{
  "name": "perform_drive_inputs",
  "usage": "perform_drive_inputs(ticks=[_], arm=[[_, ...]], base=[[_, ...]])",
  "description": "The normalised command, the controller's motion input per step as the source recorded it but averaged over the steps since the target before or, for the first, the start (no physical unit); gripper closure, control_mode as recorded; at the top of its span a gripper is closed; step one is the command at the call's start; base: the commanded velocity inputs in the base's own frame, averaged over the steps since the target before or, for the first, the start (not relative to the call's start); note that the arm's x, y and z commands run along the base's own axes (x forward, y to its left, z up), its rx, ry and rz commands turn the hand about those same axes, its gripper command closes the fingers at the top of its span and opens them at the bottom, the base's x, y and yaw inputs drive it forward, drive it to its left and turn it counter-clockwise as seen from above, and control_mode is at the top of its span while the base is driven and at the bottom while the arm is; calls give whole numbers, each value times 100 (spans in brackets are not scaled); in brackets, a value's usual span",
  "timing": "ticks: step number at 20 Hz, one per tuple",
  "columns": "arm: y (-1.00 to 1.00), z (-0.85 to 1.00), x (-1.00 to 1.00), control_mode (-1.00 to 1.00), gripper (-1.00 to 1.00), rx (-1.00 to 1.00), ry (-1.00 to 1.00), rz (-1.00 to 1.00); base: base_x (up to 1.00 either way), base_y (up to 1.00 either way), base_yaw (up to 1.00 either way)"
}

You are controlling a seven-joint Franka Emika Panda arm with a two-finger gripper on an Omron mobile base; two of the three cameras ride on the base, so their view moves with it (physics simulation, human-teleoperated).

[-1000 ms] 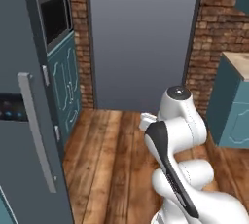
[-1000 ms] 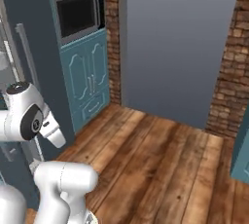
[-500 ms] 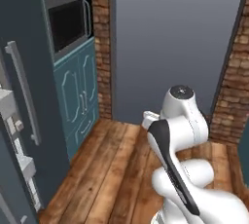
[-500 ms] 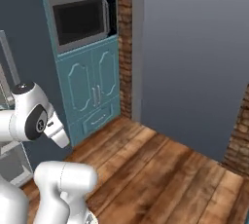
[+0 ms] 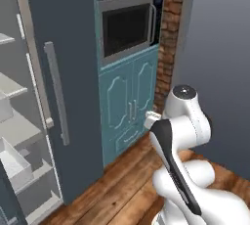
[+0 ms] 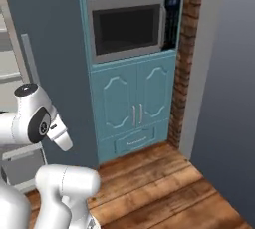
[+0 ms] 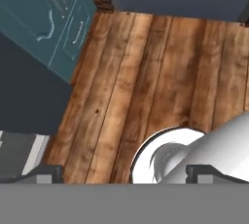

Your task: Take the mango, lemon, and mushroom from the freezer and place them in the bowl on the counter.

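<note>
The freezer point(image 5: 68, 62) is a tall dark slate-grey block at the left, with a pale grey bar handle point(image 5: 56, 92). Its light grey inner shelves point(image 5: 14, 131) show at the far left edge. In the right base view the freezer point(image 6: 50, 29) stands left of the teal cabinets. My gripper point(image 7: 125, 174) points down at the wooden floor. It is open, its fingertips point(image 7: 41, 173) stand wide apart, and nothing is held between them. The freezer's dark side point(image 7: 26, 91) lies to the left in the hand view. The mango, lemon, mushroom, bowl and counter are out of view.
A teal cabinet column point(image 5: 129, 97) with a built-in microwave point(image 6: 132, 26) stands right of the freezer. Beyond it come a brick pillar point(image 6: 185, 49) and a plain grey wall point(image 6: 224, 98). Wooden floor point(image 6: 154, 183) spreads in front of the cabinets.
The whole picture has shifted: the base has turned, so the cabinets and microwave slid rightward and nearer, and the freezer's open shelves came in at the left. The folded arm keeps its pose.
</note>
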Motion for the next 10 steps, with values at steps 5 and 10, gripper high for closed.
perform_drive_inputs(ticks=[5,10], arm=[[0,0,0,100,-100,0,0,0],[0,0,0,100,-100,0,0,0]], base=[[79,-10,79],[64,0,77]])
